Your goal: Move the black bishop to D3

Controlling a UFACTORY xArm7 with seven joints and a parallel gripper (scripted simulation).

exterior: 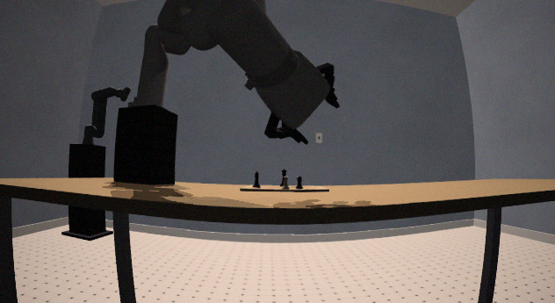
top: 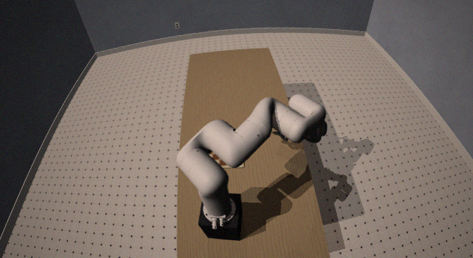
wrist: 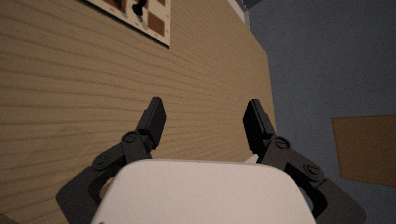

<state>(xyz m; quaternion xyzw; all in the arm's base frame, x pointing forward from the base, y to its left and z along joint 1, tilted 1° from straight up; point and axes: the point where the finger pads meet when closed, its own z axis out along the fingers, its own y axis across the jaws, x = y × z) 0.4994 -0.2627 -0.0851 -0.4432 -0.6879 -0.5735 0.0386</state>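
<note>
Exterior view shows the task at its very start: the gripper (exterior: 303, 118) hangs high in the air above the surface (exterior: 395, 197), jaws spread wide with nothing between them, and no piece has been lifted. The chessboard (exterior: 316, 190) lies flat near the middle of the surface, carrying four small pieces. Three are dark: one at the left (exterior: 256, 180), a taller one with a crown-like top (exterior: 284, 175), and a shorter one at the right (exterior: 299, 182). A pale piece (exterior: 285, 183) stands just in front of the tall dark one. From this distance I cannot tell for certain which dark piece is the black bishop; the left one looks the likeliest by its slim shape. The square letters and digits cannot be read in any view, so D3 cannot be placed.

Everything is left to do: descend, close on the bishop, carry it to D3, set it upright, and leave the others alone.

In the wrist view the fingers point at bare wood close to the surface's far edge, with only a corner of the board (wrist: 165, 39) at the top, so the jaws are well off to one side of the pieces. The air above the board looks open for an approach from overhead. The tall dark piece and the pale one stand close together, and that pair would be the tightest spot to pass.
</note>
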